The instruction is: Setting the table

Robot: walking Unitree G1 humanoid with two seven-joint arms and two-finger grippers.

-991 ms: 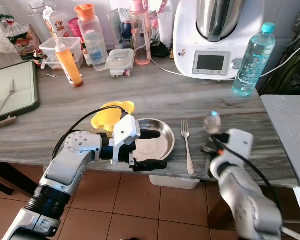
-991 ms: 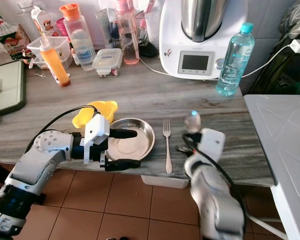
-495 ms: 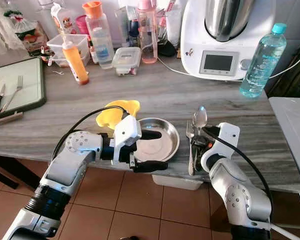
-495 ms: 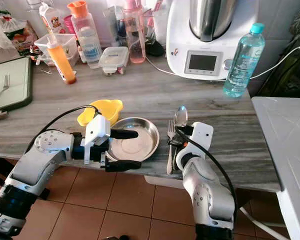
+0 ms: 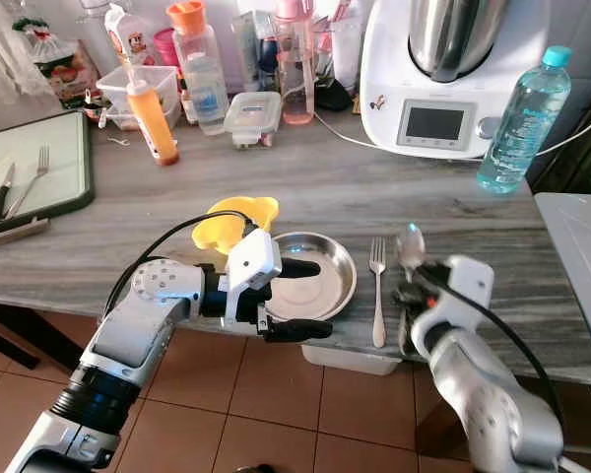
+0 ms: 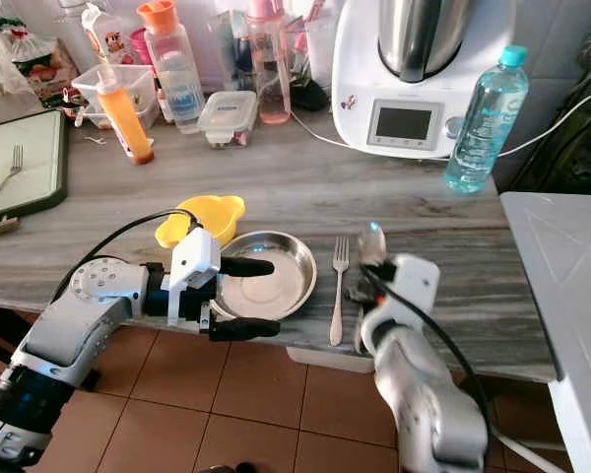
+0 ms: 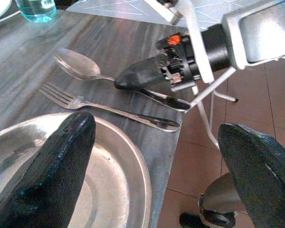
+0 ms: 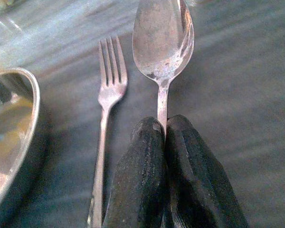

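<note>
A round steel plate [image 5: 320,264] sits near the counter's front edge, with a yellow bowl [image 5: 231,221] just behind its left side. A fork [image 5: 377,292] lies to the right of the plate, tines pointing away from me. My right gripper [image 5: 408,300] is shut on the handle of a spoon [image 5: 411,243], holding it just right of the fork, parallel to it and low over the counter. My left gripper [image 5: 297,298] is open at the plate's near-left rim, one finger over the plate and the other off the counter edge.
Along the back stand a white kitchen machine [image 5: 441,74], a blue water bottle [image 5: 517,120], an orange bottle [image 5: 153,123], several other bottles and a lidded box [image 5: 252,115]. A green tray [image 5: 34,172] with a fork and a knife lies at the left. A white table [image 5: 583,266] adjoins on the right.
My right gripper has shifted the spoon to the right, from over the fork to a spot beside it. The left gripper has stayed at the plate.
</note>
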